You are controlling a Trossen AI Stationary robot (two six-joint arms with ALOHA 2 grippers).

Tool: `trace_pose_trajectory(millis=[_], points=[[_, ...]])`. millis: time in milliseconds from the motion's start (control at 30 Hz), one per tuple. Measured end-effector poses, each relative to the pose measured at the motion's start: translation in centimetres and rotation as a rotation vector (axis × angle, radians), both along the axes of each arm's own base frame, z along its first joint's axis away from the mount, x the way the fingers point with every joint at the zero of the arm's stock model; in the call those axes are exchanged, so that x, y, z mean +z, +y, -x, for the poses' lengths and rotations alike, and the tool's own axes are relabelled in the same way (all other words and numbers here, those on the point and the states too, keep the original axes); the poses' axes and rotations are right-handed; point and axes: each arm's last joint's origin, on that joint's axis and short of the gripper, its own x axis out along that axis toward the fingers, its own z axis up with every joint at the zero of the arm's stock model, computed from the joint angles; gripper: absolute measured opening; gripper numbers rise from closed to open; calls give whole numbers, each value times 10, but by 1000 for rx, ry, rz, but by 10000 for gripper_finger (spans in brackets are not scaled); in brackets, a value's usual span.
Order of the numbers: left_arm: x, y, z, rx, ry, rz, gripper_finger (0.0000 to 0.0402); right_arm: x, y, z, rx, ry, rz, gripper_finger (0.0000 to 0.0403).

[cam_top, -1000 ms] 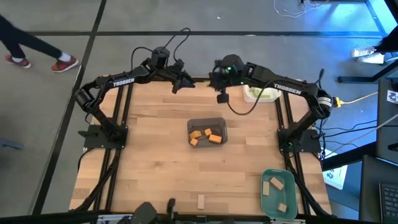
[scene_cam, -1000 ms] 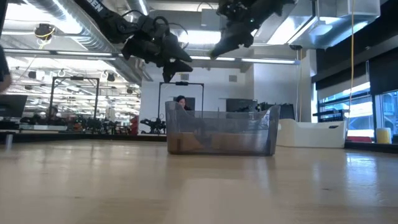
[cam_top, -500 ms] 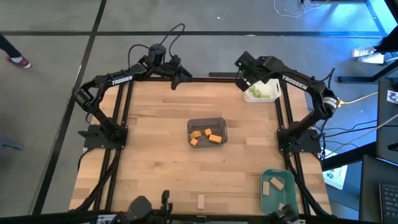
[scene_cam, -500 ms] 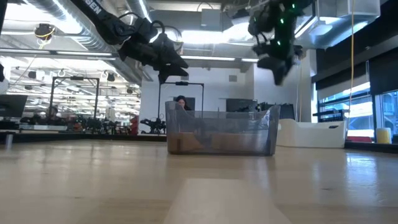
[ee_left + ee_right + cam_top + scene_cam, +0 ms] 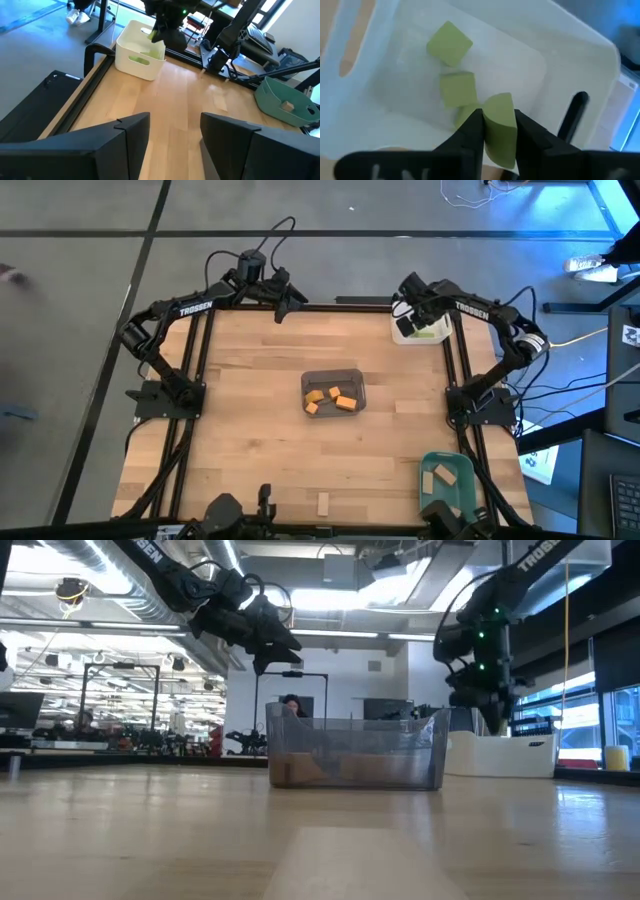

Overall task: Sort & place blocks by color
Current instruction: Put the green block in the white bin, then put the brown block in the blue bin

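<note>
Right pincer (image 5: 498, 131) clamped on a light green block (image 5: 499, 127) above the white tray (image 5: 407, 333)

Open only once the rounded, matte piece sits low inside the smooth plastic walls (green cubes (image 5: 451, 44) lie below); the left pincer (image 5: 175, 132) waits, parted and empty, at the worktop's (image 5: 250, 400) far edge

Both arms are dark, near-black, built of slim links on black bases bolted to a black frame at the table's left and right edges. White "TROSSEN" lettering runs along each forearm. Black cables loop above the left arm's wrist; a green light glows on the right arm's wrist.
</note>
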Motion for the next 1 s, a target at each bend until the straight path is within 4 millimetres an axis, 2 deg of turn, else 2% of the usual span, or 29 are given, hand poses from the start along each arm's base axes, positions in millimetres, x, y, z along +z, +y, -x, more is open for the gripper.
trace_pose_trajectory(millis=[233, 367, 567, 800, 900, 1000], points=[[0, 0, 0, 0, 0, 0, 167, -15, -4, 15, -41, 4, -4, 71], [0, 0, 0, -2, 0, 1, 167, -17, -7, 14, -25, -28, 9, 72], [0, 0, 0, -5, 1, 4, 167, -18, -7, 14, -23, -30, 10, 122], [0, 0, 0, -5, 1, 5, 167, -18, -7, 14, -46, -40, 10, 126], [0, 0, 0, -7, 1, 5, 167, -10, -7, 12, -16, -83, -43, 126], [0, -7, -5, -76, -10, -13, 167, 9, -1, 2, 81, -164, -63, 126]])
